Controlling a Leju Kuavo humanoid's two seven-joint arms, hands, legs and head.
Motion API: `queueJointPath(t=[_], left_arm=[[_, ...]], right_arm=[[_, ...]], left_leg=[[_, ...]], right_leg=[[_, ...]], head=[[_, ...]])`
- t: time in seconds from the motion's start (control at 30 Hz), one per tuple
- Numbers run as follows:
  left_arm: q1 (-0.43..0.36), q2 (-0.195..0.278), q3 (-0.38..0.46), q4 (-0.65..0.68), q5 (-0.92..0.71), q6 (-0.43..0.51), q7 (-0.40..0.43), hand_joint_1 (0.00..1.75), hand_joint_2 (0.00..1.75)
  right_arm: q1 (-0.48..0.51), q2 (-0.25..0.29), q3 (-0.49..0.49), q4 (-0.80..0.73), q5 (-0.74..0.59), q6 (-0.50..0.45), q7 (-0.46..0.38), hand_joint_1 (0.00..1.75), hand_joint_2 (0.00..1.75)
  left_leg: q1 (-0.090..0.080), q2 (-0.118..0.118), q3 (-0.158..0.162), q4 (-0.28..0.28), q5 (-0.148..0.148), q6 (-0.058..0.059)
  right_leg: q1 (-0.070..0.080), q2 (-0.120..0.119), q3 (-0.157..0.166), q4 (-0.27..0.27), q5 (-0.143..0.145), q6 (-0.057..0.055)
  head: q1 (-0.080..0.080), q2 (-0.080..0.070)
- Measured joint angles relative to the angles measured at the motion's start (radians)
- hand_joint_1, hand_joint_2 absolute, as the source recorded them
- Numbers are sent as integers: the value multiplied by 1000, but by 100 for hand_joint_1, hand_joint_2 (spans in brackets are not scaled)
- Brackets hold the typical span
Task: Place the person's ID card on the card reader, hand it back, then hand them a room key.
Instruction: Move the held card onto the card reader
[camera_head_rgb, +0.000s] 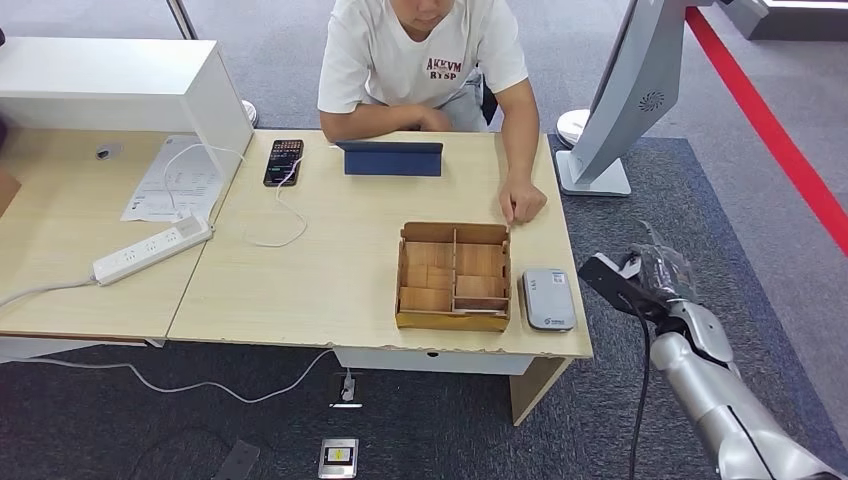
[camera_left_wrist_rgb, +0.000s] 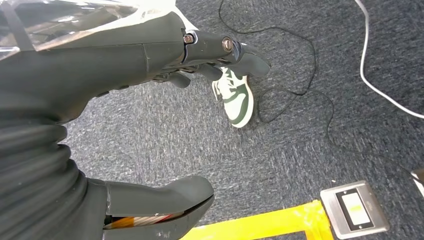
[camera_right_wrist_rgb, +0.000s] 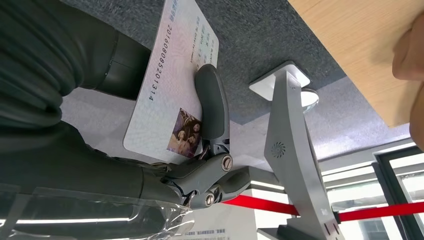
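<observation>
Our right hand pinches the person's ID card off the desk's right edge, near the card reader at the front right corner, where we judge the card goes next. Our left hand hangs over the carpet (fingers apart, holding nothing). The person's hand rests on the desk, probably awaiting the card's return.

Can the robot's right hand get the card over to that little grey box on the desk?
Probably yes. The right hand holds the ID card just off the desk's edge, and the card reader lies at that near corner with nothing between them.
</observation>
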Motion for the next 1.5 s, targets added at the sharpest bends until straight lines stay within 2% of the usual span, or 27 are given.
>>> queueJointPath(t=[0.83,1.5], left_arm=[[-1,0,0,0,-12,0,7,0,175],[-2,0,0,0,-18,0,13,0,175]], right_arm=[[22,50,35,0,34,48,5,175,175],[40,61,58,0,32,52,7,175,175]], left_leg=[[0,0,0,0,0,0],[0,0,0,0,0,0]], right_leg=[[0,0,0,0,0,0],[0,0,0,0,0,0]], head=[[0,0],[0,0]])
